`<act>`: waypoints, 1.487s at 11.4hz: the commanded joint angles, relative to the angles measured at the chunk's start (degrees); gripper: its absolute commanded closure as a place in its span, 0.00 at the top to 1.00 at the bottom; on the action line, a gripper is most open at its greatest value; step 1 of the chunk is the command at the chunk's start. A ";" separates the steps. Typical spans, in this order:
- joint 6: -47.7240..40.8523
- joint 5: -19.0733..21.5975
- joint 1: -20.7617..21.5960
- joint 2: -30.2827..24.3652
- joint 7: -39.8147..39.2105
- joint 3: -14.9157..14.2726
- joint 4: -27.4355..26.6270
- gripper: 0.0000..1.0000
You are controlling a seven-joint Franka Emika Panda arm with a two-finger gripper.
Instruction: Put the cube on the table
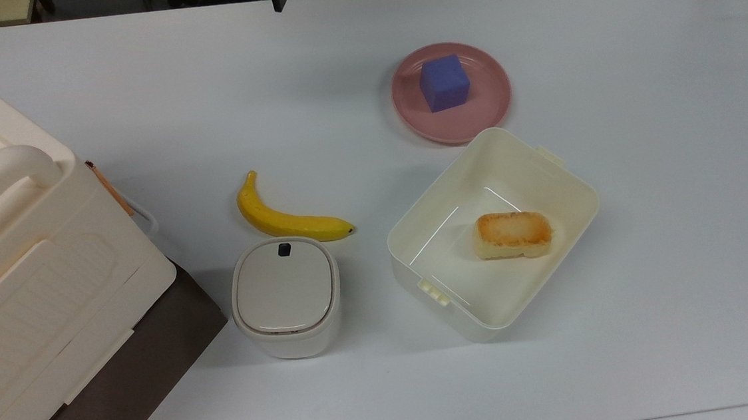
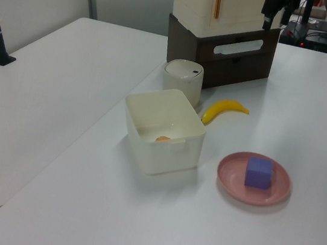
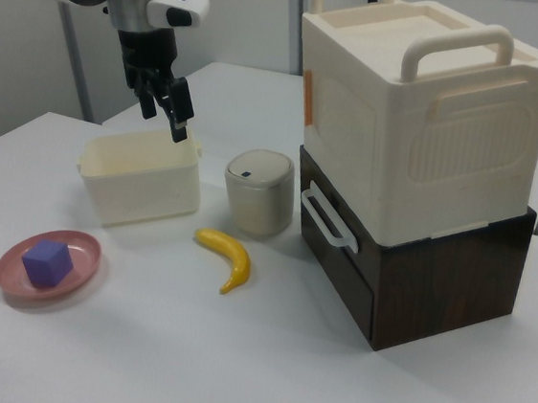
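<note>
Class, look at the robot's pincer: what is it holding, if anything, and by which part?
Nothing is held. The pincer hangs open in the air with nothing between its fingers, while the cube sits on the pink plate, untouched.

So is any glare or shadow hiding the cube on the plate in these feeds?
No: in the top view the cube is evenly lit on the plate, soft shadows only. The left view shows the cube clearly, with mild sheen on the table. The right view has the pincer sharp, well above the cube.
</note>
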 commanded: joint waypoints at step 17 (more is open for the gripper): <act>2.14 -0.61 3.82 2.26 -6.25 0.04 -1.93 0.99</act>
